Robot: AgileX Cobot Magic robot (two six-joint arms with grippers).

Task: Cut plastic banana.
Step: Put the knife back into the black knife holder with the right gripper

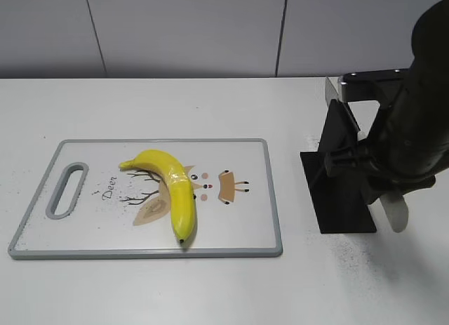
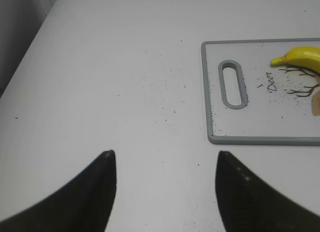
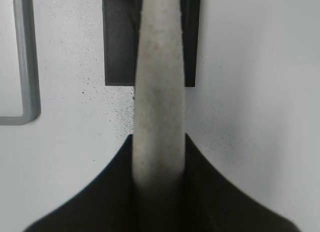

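My right end effector (image 3: 159, 162) is clamped on the knife handle (image 3: 159, 91), seating the knife in the black stand, the plastic banana (image 1: 173, 191) at nine o'clock; my left end effector (image 2: 165, 167) stands apart.

From my exterior feed I read a white table (image 1: 210, 107) backed by pale grey wall panels (image 1: 182, 30) with dark vertical seams. A white cutting board (image 1: 238, 227) with a grey rim lies flat at about 8 o'clock from the table's middle. Its slot handle (image 1: 65, 190) sits at the board's 9 o'clock end. I can make out the printed word "Deer" (image 1: 110, 187), brown branching antlers and a small cartoon face on its surface. A black stand (image 1: 337, 191) with a flat base rests on the table at 3 o'clock of the board, apart from it. Fine dark specks dot the table around both.
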